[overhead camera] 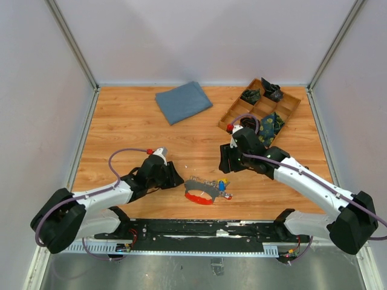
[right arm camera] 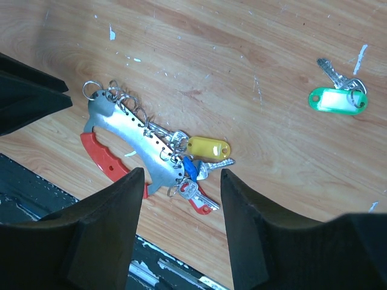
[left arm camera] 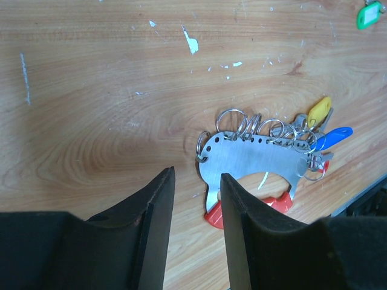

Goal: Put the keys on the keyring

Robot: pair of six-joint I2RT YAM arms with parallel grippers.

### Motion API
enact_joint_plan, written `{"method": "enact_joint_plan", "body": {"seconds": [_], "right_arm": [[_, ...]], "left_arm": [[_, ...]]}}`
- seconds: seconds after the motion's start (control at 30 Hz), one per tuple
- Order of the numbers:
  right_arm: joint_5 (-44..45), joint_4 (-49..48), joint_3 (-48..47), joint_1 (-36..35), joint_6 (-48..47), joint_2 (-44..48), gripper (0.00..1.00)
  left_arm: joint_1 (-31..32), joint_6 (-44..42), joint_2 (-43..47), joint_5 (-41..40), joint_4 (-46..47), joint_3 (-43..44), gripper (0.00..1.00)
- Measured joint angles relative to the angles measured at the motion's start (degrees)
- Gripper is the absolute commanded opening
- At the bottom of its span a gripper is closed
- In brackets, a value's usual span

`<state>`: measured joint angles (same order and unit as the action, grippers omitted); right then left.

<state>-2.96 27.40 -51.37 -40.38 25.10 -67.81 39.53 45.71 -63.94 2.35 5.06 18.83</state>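
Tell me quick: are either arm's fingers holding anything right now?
Left gripper: open, holding nothing.
Right gripper: open, holding nothing.

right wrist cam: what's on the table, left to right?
red keyring → yellow-tagged key → green-tagged key. The metal plate and the blue key overlap these, so they are skipped.
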Motion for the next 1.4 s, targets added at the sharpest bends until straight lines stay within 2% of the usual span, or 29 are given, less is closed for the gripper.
{"method": "enact_joint_plan", "body": {"seconds": [0.37,0.67,0.83,0.97,1.07,1.2,1.4], "right_arm": [[0.0,1.0,1.6,0.0,1.7,1.7,0.54],[0.0,1.0,1.9,0.0,1.9,1.7,0.54],[0.0,1.1,2.1,0.0,1.9,1.7,0.54],[0.0,1.1,2.1,0.0,1.9,1.8,0.54],[0.0,1.2,2.1,0.0,1.9,2.4,0.55],[0.0,1.3,2.1,0.0,1.4,4.6,0.58],[0.0,0.6,2.4,0.0,-1.0,12.3,0.63]], "left_arm": [[0.4,0.3,-6.8,0.7,6.5,-0.1,0.40],[0.9,1.0,-10.4,1.5,12.0,-0.3,0.32],[1.1,0.9,-11.4,1.4,13.2,-0.3,0.23],[1.2,0.6,-12.1,1.2,13.7,-0.3,0.09],[1.3,0.2,-12.4,1.0,13.8,-0.2,0.01],[1.7,-1.6,-11.8,-0.2,11.3,1.1,0.01],[2.2,-7.3,-7.5,-3.9,1.4,6.8,0.01]]}}
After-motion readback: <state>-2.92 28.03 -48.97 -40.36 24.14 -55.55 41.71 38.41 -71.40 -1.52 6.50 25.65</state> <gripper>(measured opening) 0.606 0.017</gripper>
